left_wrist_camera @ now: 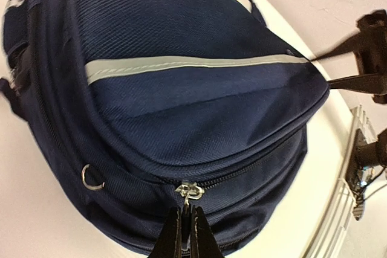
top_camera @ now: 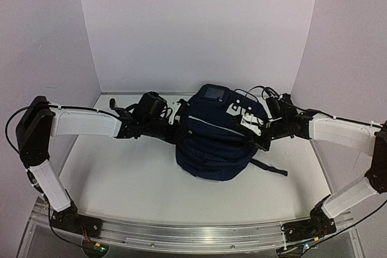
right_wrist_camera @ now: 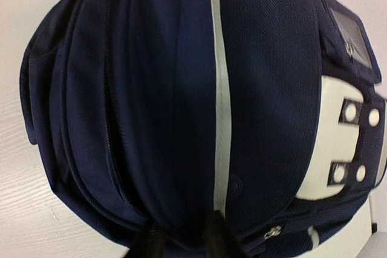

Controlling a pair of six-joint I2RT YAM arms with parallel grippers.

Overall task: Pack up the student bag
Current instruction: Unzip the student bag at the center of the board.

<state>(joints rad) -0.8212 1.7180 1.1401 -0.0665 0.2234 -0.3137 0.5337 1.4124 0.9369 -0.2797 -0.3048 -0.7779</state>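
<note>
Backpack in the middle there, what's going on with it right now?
Both arms are working on the student bag, which rests on the table. The left gripper is closed at a zip pull on the bag's side, apparently pinching it. The right gripper sits against the opposite side, fingers slightly apart with fabric between them.

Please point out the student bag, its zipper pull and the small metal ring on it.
student bag (top_camera: 211, 149): top external view, on its navy front panel.
zipper pull (left_wrist_camera: 193, 191): left wrist view, on its silver tab.
metal ring (left_wrist_camera: 84, 177): left wrist view, on the ring's left curve.
</note>
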